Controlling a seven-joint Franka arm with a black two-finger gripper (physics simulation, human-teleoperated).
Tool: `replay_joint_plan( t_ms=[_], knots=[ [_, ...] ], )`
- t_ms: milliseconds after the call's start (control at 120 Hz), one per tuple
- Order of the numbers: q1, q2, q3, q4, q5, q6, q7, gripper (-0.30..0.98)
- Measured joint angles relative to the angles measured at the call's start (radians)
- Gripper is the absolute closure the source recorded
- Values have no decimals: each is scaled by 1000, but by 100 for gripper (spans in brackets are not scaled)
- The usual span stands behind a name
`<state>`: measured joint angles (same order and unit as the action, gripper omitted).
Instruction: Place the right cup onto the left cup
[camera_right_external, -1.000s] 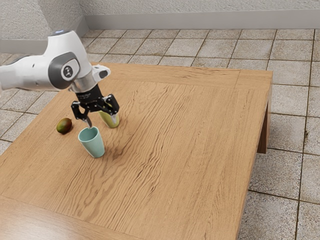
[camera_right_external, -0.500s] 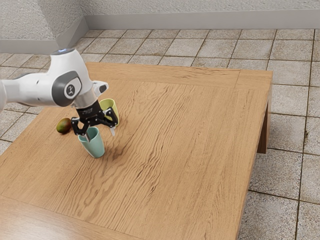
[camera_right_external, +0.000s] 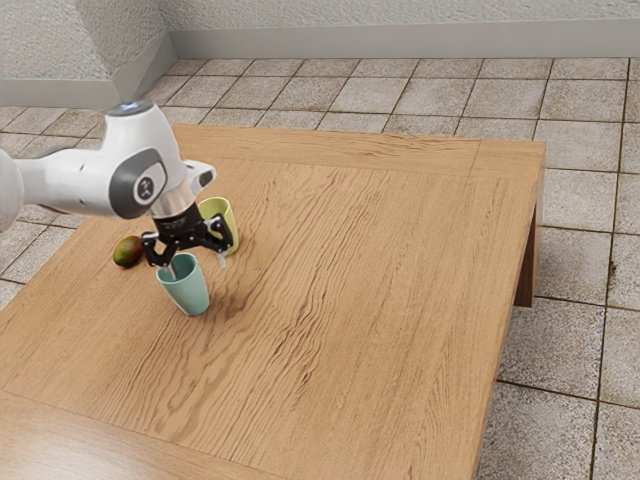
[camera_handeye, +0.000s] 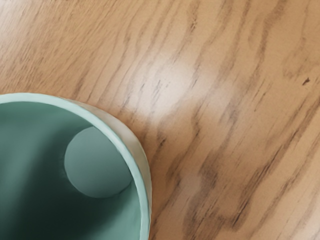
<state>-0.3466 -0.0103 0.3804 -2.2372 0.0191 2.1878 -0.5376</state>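
In the exterior view my gripper (camera_right_external: 194, 266) is open over the teal cup (camera_right_external: 187, 291), its fingertips spread wide. One finger is at the cup's mouth and the other stands beyond the rim, toward the exterior view's right. The teal cup is upright on the table, and its open mouth and inner bottom show in the wrist view, close under my hand, as a teal cup (camera_handeye: 95, 162). The yellow-green cup (camera_right_external: 223, 216) stands behind my gripper, partly covered by it.
A red-green mango (camera_right_external: 128, 251) lies at the exterior view's left of the cups. The wooden table (camera_right_external: 380, 300) stretches toward the exterior view's right, with its far corner near the tiled floor.
My hand has come down and slightly toward the camera, to the teal cup's rim, uncovering more of the yellow-green cup. Over the last half second it has shifted only a little. The cups have not moved.
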Motion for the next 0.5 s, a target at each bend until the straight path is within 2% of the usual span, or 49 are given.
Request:
replay_joint_plan(
  t_ms=[267, 500],
  knots=[
    [12, 63, 0, 26, -7, 42, 28, 4],
    [22, 70, 0, 22, -11, 69, 42, 52]
  ],
)
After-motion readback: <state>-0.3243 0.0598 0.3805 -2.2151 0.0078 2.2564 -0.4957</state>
